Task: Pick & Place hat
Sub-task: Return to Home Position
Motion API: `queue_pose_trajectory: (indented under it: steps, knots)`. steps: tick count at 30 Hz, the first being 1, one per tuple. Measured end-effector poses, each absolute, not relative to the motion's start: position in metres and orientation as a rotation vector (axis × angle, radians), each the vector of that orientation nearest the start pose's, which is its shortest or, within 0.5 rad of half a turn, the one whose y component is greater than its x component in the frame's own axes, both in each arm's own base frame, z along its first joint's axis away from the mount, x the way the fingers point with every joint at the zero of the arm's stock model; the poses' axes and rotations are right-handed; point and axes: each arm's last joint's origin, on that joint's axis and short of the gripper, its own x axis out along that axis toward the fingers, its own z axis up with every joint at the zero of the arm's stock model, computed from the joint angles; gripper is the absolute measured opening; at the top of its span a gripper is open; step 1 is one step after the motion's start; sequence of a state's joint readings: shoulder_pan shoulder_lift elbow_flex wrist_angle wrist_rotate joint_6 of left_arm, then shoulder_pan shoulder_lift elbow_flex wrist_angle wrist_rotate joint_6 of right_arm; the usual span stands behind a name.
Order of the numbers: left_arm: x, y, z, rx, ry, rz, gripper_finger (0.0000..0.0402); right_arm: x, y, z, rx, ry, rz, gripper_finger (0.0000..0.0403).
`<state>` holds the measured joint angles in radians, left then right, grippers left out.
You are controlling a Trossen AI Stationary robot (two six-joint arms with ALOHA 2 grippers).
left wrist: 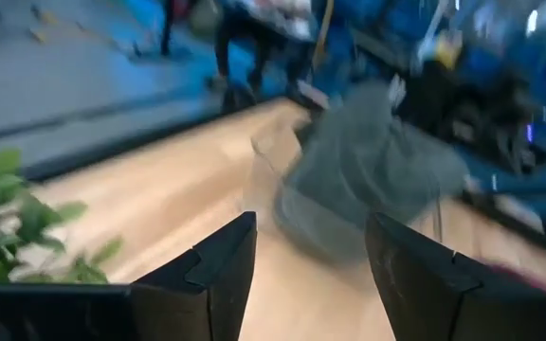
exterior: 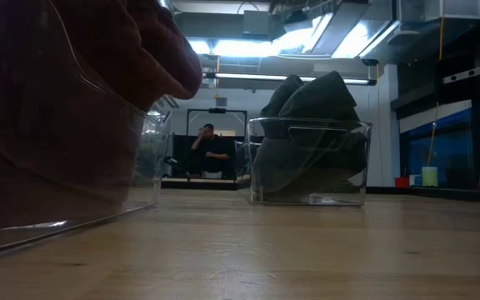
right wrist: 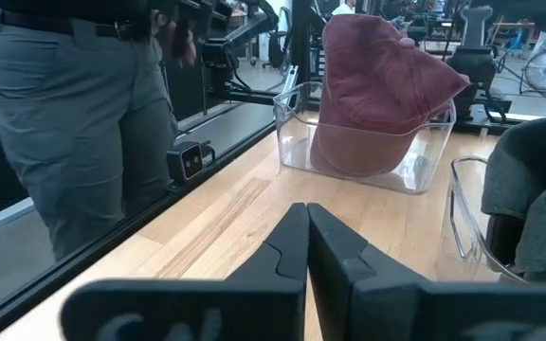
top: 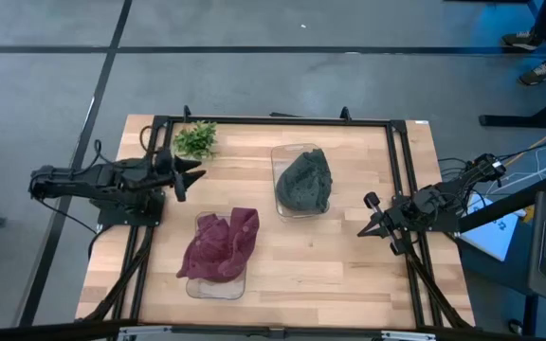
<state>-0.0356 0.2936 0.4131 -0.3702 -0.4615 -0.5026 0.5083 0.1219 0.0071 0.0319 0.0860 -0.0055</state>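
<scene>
Caps: two. A red cap (top: 221,244) fills the near left bin (top: 214,289); a black cap (top: 304,178) fills the farther right bin (top: 287,214).
Bins: two, transparent, well apart on the bench (top: 349,275).
Claws: two. The left claw (left wrist: 311,220) is spread and empty at the left edge; the right claw (right wrist: 306,210) is pressed together and empty at the right edge.
Plant: one green sprig (top: 195,139), far left, just beside the left claw.
People: a standing person (right wrist: 83,123) is close beside the bench; a seated person (exterior: 209,150) is far behind.

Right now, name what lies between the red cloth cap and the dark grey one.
Between red cap and dark cap: clear bin walls, bare wooden table; high view.
</scene>
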Motion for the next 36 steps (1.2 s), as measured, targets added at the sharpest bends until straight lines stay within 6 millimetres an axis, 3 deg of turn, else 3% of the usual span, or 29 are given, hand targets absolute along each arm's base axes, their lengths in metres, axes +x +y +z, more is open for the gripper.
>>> queue_pose_trajectory:
  steps: [7, 15, 19, 25, 33, 36]
  knots:
    - [0.085, 0.016, 0.222, -0.315, -0.053, 0.675, 0.0191, 0.092, 0.049, 0.159, -0.030, 0.079, 0.422, 0.0007]
    - [0.079, 0.018, 0.200, -0.012, -0.043, 0.767, 0.0195, 0.092, 0.049, 0.159, -0.030, 0.079, 0.422, 0.0007]
    - [0.085, 0.015, 0.196, 0.094, -0.077, 0.631, 0.0195, 0.092, 0.049, 0.159, -0.030, 0.079, 0.422, 0.0007]
    - [0.096, 0.002, 0.180, 0.314, -0.118, 0.180, 0.0192, 0.092, 0.049, 0.159, -0.030, 0.079, 0.422, 0.0007]
    - [0.097, 0.005, 0.171, 0.186, -0.042, 0.177, 0.0191, 0.092, 0.049, 0.159, -0.030, 0.079, 0.422, 0.0007]
    - [0.097, 0.004, 0.168, 0.110, -0.023, 0.073, 0.0193, 0.092, 0.049, 0.159, -0.030, 0.079, 0.422, 0.0007]
